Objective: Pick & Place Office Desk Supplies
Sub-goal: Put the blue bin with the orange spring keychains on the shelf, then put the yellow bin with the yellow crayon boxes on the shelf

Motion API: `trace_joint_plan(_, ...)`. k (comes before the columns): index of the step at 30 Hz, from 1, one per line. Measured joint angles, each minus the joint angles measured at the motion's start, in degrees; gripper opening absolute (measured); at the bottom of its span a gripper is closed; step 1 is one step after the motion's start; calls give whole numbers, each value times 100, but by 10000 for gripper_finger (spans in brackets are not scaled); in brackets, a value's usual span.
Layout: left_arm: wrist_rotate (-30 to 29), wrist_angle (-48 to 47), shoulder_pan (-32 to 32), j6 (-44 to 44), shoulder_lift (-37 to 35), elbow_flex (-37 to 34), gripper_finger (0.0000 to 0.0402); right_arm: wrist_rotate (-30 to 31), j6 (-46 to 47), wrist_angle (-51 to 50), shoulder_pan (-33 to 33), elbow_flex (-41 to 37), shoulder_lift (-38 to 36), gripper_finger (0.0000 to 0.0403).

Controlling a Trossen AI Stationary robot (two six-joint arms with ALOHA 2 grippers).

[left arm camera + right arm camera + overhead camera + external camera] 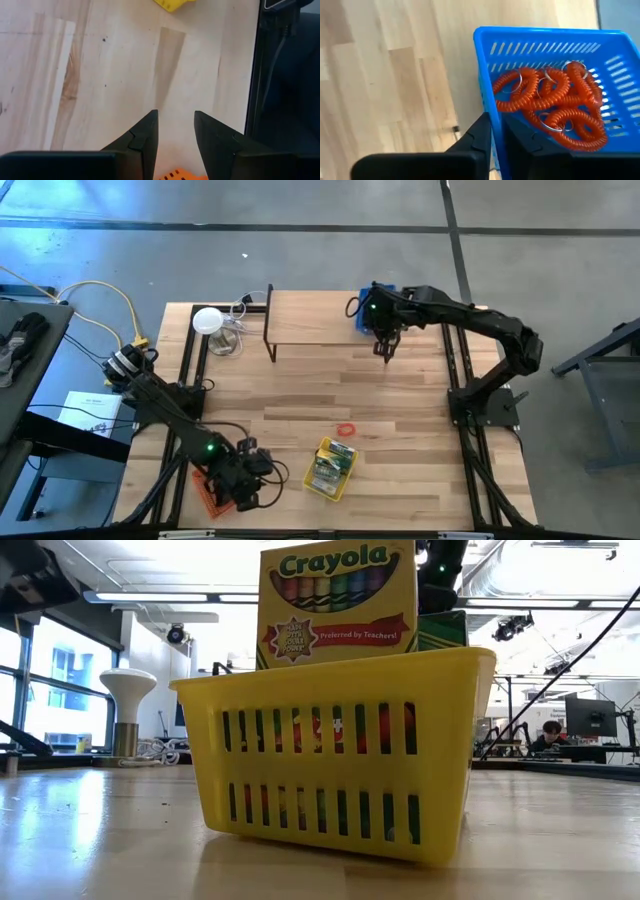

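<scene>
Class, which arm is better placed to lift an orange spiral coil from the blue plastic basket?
Right: the right gripper is beside the blue plastic basket of orange spiral coils; the left gripper is across the table.

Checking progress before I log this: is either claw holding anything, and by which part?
Left claw is open, holding nothing. Right claw sits at the wall of the blue basket; a grip cannot be told.

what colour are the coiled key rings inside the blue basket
Orange-red, with silver metal rings; the coils in the blue basket show best in the right wrist view.
</scene>
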Motion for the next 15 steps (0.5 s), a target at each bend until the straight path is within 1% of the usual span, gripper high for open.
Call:
trace_joint_plan(6,1,0,82,0,0,0,122,-83,-7,3,84,0,0,58)
trace_joint_plan(11,1,0,94,2,0,0,122,-70,8,1,111,0,0,68)
trace_joint_plan(13,1,0,94,2,0,0,122,55,-8,22,194,0,-1,69)
trace_joint_plan(15,1,0,94,2,0,0,122,411,-18,49,334,52,-32,69)
